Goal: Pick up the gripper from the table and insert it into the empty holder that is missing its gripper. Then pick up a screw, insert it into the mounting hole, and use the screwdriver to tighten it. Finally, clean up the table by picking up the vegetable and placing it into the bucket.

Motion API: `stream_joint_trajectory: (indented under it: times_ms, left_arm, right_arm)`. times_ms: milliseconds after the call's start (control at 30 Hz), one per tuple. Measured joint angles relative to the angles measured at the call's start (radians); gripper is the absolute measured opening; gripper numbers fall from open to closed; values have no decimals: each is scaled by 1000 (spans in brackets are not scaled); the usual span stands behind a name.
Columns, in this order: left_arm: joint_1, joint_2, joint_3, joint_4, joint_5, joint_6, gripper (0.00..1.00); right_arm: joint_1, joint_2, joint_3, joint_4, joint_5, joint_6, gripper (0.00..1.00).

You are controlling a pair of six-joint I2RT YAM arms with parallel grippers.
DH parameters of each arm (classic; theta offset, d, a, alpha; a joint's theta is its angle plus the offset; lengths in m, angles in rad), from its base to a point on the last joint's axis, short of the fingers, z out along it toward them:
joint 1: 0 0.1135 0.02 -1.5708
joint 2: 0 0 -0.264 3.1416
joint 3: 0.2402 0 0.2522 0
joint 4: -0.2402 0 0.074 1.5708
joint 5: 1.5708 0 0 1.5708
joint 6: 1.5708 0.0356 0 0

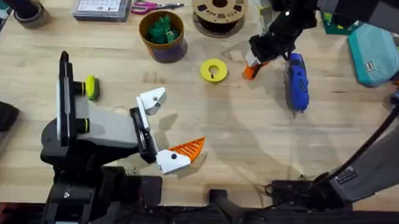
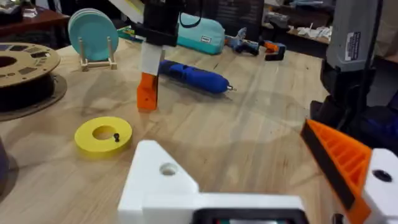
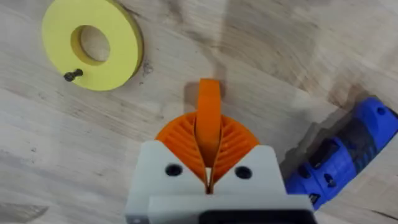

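Left pincer: lay low on the surface at about 8 o'clock of the overhead view, fingers spread wide apart, gripping nothing; likely parked sideways so the bare mount faced up for fitting.
Holder: white mount at the upper jaw, no orange tip, screw hole visible in the left wrist view; its twin carried an orange finger.
Bucket: stood at 11 o'clock, green vegetable seemingly already inside.
Yellow ring: just above centre, toward 12 o'clock; small dark screw rested on it, probably kept there against rolling.
Right pincer: at 1 o'clock, pads closed together on the gripper, held upright, tip near or on the surface; whether touching could not be told.
Screwdriver: lay flat at 2 o'clock, just beside the right pincer, untouched.
Surface: bare between the two arms, leaving a free path toward the holder.
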Motion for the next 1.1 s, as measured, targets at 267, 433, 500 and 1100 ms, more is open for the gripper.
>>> stream_joint_trajectory:
  times_ms: [267, 433, 500, 1100]
  left_arm:
    - [0, 0, 0, 0, 0, 0, 985]
    - [0, 0, 0, 0, 0, 0, 985]
    - [0, 0, 0, 0, 0, 0, 986]
    - [0, 0, 0, 0, 0, 0, 985]
  right_arm:
    - [0, 0, 52, -114, 0, 13, 10]
    - [0, -6, 119, -142, -2, 40, 10]
    - [0, -22, 119, -146, -15, 48, 10]
    - [-31, -215, -60, 176, -653, 129, 10]
